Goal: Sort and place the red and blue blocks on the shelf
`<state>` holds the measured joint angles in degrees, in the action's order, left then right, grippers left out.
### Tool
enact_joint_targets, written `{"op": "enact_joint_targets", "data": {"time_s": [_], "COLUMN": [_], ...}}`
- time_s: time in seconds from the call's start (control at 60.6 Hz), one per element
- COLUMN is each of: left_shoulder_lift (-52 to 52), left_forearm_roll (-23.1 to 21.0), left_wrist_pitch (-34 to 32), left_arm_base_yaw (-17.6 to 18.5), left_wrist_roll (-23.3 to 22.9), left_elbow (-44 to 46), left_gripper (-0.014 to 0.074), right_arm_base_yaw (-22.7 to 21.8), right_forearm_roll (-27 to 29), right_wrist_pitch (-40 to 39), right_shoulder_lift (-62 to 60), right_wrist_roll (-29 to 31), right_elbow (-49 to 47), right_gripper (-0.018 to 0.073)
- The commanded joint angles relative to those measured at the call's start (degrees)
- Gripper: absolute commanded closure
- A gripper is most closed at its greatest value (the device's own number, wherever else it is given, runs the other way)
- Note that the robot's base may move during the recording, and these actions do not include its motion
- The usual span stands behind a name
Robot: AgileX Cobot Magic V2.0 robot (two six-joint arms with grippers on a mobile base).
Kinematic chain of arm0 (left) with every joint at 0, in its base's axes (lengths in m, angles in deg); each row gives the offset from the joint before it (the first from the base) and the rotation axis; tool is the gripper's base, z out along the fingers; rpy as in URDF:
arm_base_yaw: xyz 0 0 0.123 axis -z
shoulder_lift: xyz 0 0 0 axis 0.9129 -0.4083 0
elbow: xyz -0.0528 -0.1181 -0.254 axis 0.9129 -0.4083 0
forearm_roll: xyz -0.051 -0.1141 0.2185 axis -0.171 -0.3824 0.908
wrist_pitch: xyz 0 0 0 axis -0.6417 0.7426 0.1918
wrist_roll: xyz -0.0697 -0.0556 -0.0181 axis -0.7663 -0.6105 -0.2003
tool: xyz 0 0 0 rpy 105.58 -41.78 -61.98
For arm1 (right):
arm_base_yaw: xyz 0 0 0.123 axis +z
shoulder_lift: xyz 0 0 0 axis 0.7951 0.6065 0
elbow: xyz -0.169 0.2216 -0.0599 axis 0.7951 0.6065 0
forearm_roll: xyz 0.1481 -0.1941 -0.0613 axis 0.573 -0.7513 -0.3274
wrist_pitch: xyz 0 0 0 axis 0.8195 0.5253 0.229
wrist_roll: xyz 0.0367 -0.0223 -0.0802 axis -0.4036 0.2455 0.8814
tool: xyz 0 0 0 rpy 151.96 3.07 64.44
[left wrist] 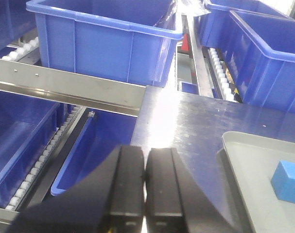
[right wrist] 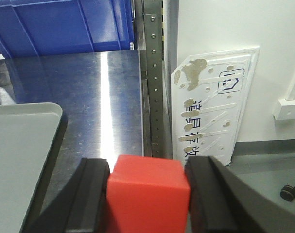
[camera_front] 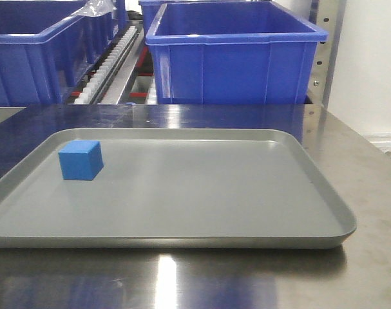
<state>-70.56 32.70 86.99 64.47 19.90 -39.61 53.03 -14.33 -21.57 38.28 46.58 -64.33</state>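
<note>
The right gripper [right wrist: 148, 194] is clamping the red block [right wrist: 148, 191] between its two dark fingers [right wrist: 91, 194], which are pressing on the cube's left and right faces; gripper and cube are hanging over the right end of the steel-topped table [right wrist: 103, 97], just beside a perforated steel post [right wrist: 152, 73] and right of the grey tray [right wrist: 21, 145]; a white panel with printed characters [right wrist: 210, 107] is leaning against the wall beyond the post. The left gripper [left wrist: 146, 189] is holding nothing, its jaws pressed together, and it is hovering at the table's left edge, over the shelf [left wrist: 64, 87], where large blue bins [left wrist: 103, 39] are sitting beside white roller tracks [left wrist: 220, 68]. The blue block [camera_front: 81, 160] is resting upright in the tray's far left corner, apart from both grippers; behind the tray, another blue bin [camera_front: 234, 51] is standing on the shelf.
</note>
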Motion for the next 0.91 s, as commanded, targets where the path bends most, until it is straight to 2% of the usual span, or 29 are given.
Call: {"op": "enact_joint_targets", "data": {"time_s": [0.0, 0.215, 0.281, 0.38, 0.512, 0.726, 0.892], "left_shoulder_lift": [0.9, 0.9, 0.8, -0.8, -9.1, -29.1, -38.0], "left_forearm_roll": [-0.1, -0.1, 2.9, 3.0, 3.8, 8.8, 10.8], "left_wrist_pitch": [-4.9, -4.7, -4.7, -3.8, 5.4, 24.3, 31.5], "left_arm_base_yaw": [0.1, 0.1, 0.1, 0.1, 2.0, 9.2, 12.2], "left_wrist_roll": [0.2, 0.2, 0.2, 0.2, 0.2, 0.2, 0.2], "left_elbow": [-1.2, -1.2, -1.1, 1.3, 12.7, 37.5, 47.9], "left_gripper": [0.0460, 0.0460, 0.0460, 0.0460, 0.0460, 0.0460, 0.0460], "right_arm_base_yaw": [-0.4, -0.4, -0.4, -0.4, -0.4, -0.4, -0.4], "right_forearm_roll": [-0.7, -0.7, -0.7, -0.7, -0.7, -0.7, -0.7], "right_wrist_pitch": [-5.4, -5.4, -5.4, -5.4, -5.4, -5.4, -5.4], "right_shoulder_lift": [0.3, 0.3, 0.3, 0.3, 0.3, 0.3, 0.3], "right_wrist_roll": [0.4, 0.4, 0.4, 0.4, 0.4, 0.4, 0.4], "right_elbow": [-1.6, -1.6, -1.6, -1.6, -1.6, -1.6, -1.6], "right_gripper": [0.0503, 0.0503, 0.0503, 0.0503, 0.0503, 0.0503, 0.0503]}}
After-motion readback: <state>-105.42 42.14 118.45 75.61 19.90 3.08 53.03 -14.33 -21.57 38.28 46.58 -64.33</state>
